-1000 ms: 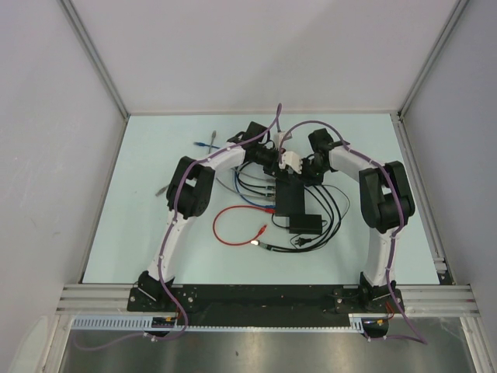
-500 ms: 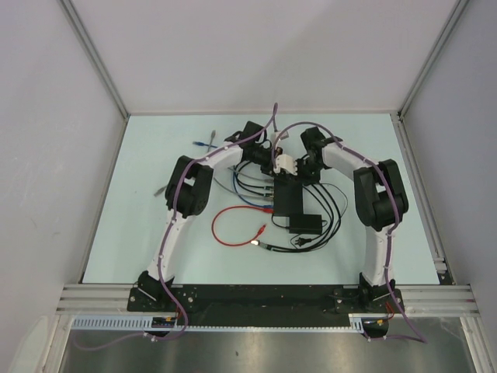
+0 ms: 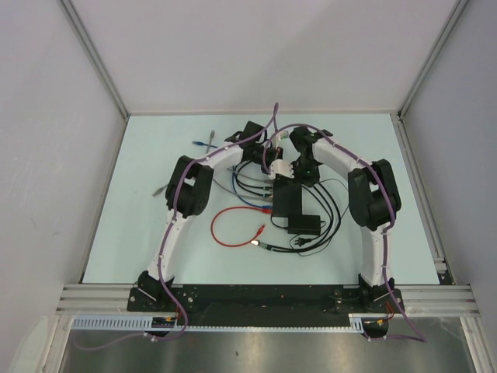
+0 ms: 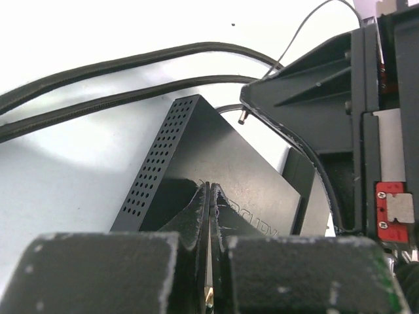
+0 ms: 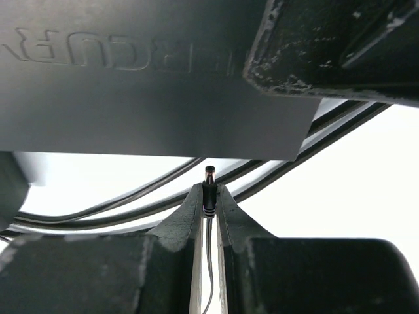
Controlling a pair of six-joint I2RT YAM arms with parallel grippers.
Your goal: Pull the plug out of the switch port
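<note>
The switch (image 3: 287,203) is a flat black box in the middle of the table; its perforated side (image 4: 154,171) shows in the left wrist view. My left gripper (image 4: 210,190) is shut with nothing between its fingers, and its tips rest on the switch's top. My right gripper (image 5: 209,196) is shut on the plug (image 5: 209,186), a small black barrel plug with a metal tip and a thin lead. The plug's tip (image 4: 242,120) stands free of the switch (image 5: 131,98), a small gap away from its edge. Both grippers meet at the switch's far end (image 3: 281,172).
A smaller black box (image 3: 305,225) with thin black leads (image 3: 332,206) lies at the switch's near right. Several cables (image 3: 248,185) enter the switch's left edge. A red cable (image 3: 231,229) loops at the near left, and a blue-tipped cable (image 3: 203,144) lies at the far left.
My right arm has turned a little, keeping the gripper and the plug it holds over the switch's far end. The left arm has stayed put.
</note>
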